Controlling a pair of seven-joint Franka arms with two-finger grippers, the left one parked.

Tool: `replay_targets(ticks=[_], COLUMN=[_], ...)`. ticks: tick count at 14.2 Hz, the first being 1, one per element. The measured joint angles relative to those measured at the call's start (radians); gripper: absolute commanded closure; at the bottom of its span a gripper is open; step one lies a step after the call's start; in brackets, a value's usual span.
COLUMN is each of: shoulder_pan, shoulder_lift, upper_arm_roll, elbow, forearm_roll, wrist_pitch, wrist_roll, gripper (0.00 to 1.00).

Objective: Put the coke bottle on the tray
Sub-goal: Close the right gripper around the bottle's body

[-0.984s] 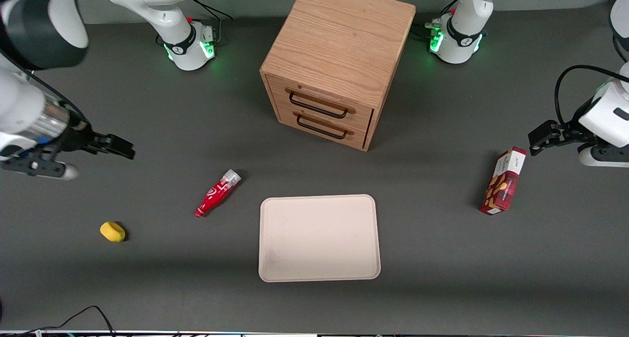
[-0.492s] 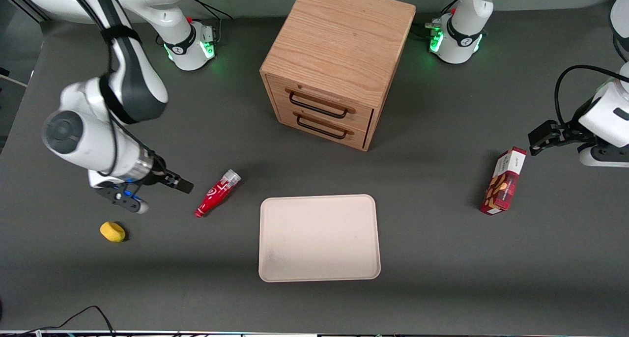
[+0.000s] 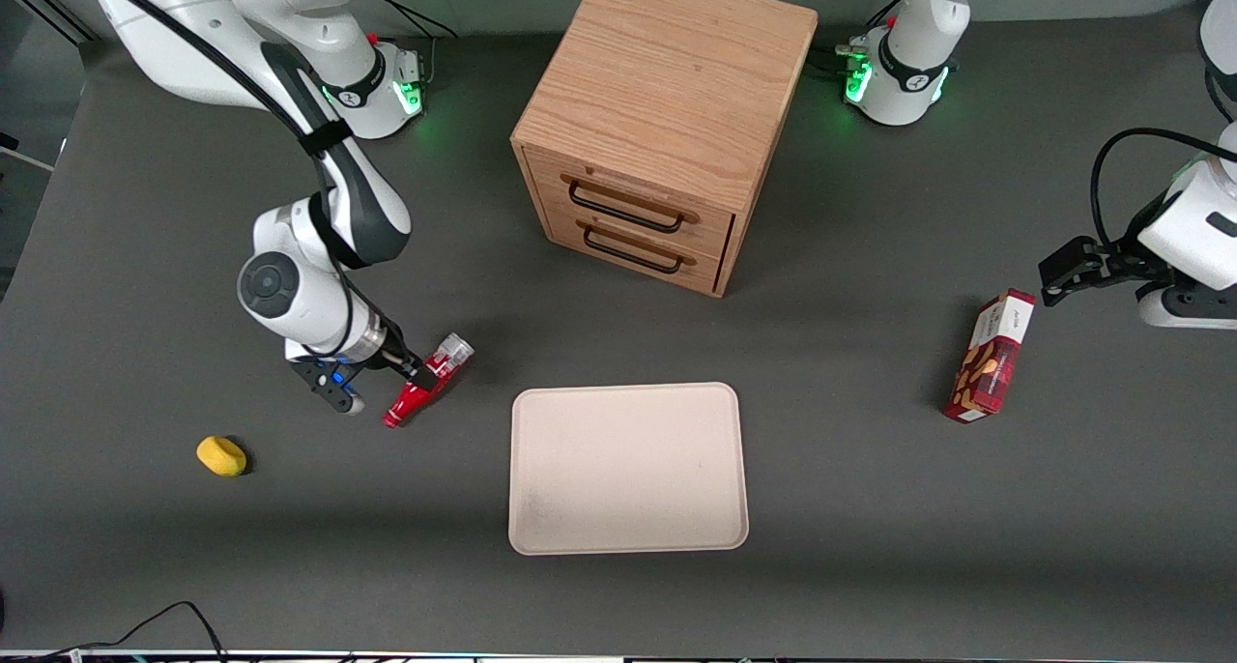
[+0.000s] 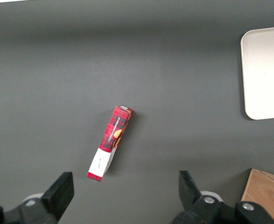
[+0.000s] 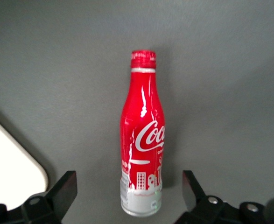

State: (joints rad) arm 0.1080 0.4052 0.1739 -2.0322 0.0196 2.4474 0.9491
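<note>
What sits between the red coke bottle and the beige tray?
Nothing: bare dark table between the lying red coke bottle and the flat pale beige tray, seen in the front view. The open gripper hovers over the bottle.

High front overview of the whole table (image 3: pixel 870 566); downward wrist close-ups, all sharing the tray (image 3: pixel 628 468).

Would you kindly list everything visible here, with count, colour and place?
coke bottle: one, red, lying on the table between tray and lemon.
tray: one, beige, in front of the drawers, nearer the camera.
drawers: one, wooden, mid-table.
snack box: one, red and white, toward the parked arm's end.
lemon: one, yellow, toward the working arm's end.
table: one, dark grey.
gripper: one, black fingers open, straddling the bottle.
</note>
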Motion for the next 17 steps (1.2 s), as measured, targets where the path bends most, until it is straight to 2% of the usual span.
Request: replay_targets(ticks=[9, 11, 14, 17], shoulder_pan=[0.015, 0.015, 0.016, 0.016], shoulder_lift=[0.094, 0.106, 0.110, 0.111], upper_arm_roll=[-0.022, -0.028, -0.035, -0.035], elbow=[-0.008, -0.008, -0.008, -0.005], forearm_roll=[0.000, 0.000, 0.000, 0.000], wrist_pitch=[0.095, 0.110, 0.114, 0.118], wrist_roll=[0.018, 0.018, 0.018, 0.018], gripper=[0.02, 0.22, 0.59, 0.87])
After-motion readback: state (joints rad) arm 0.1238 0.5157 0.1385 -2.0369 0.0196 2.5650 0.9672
